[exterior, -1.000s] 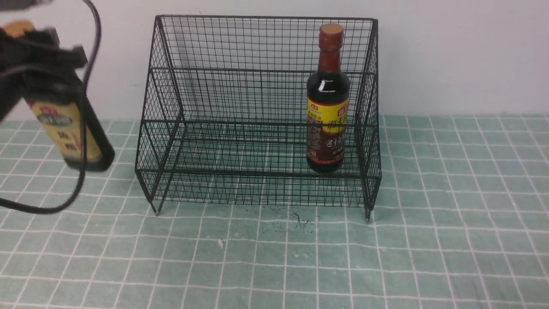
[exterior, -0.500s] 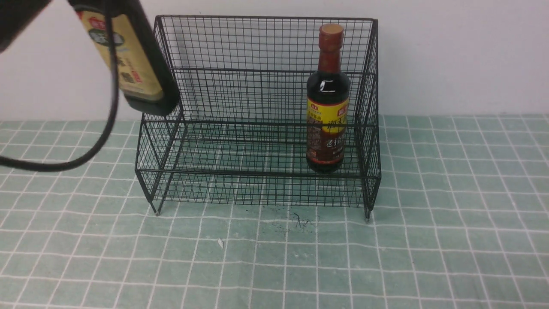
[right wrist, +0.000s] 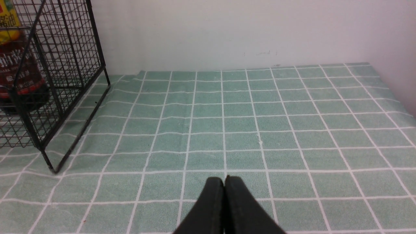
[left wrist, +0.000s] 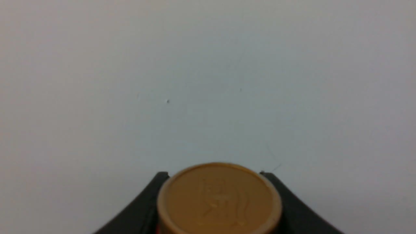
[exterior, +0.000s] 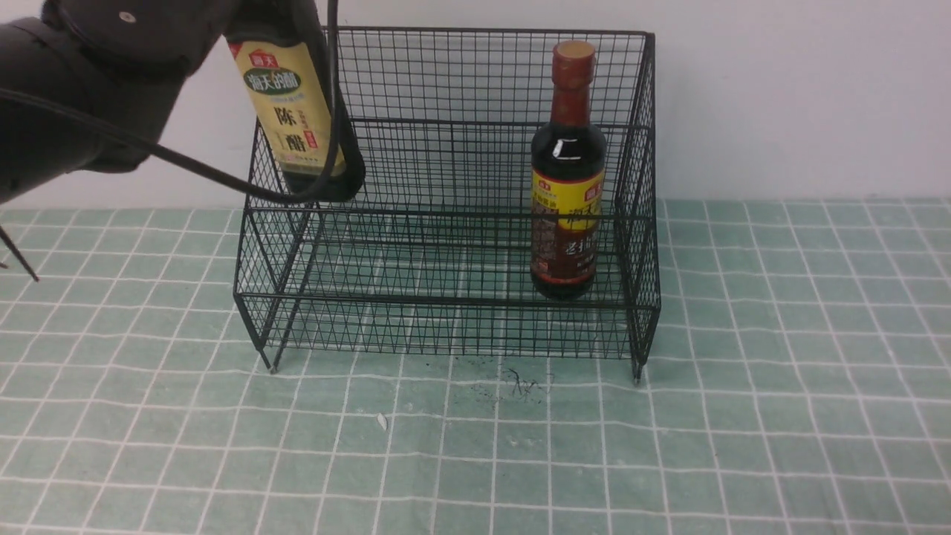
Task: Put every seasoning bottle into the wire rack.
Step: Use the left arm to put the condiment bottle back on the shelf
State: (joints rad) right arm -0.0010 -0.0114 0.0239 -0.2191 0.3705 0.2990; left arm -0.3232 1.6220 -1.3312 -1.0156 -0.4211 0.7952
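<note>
Left gripper [left wrist: 213, 174] pinches the gold-capped bottle [exterior: 293, 111] (tall, dark liquid, beige label with Chinese characters) high up near the neck. In the left wrist view dark fingers [left wrist: 143, 208] sit either side of the round gold cap [left wrist: 219, 198]. The bottle hangs clear of any support, over the left end of the wire rack [exterior: 461, 30], a large black mesh stepped two-tier frame with mesh sides and back. Its long axis is close to upright but tilted: the cap end leans away from the rack's middle and the base swings in toward it. The base sits about level with the rack's upper step and overlaps the rack's left side wall in the front view. Whether it is inside that wall or in front of it cannot be told. A black cable [exterior: 186, 165] loops across the bottle's lower part. Judgement: the way in is down and slightly toward the rack's middle. The base must clear the left wall and the step's front rail, and the tilt wants straightening before release. The red-brown-capped bottle [exterior: 568, 200], long-necked with a yellow-and-brown label, stands upright on the rack's lower tier at the right end, well apart. Right gripper [right wrist: 224, 182], jaws pressed together and empty, hangs over the green checked tablecloth [right wrist: 260, 113] off the rack's right end — the farther arm, with no part in this move.
</note>
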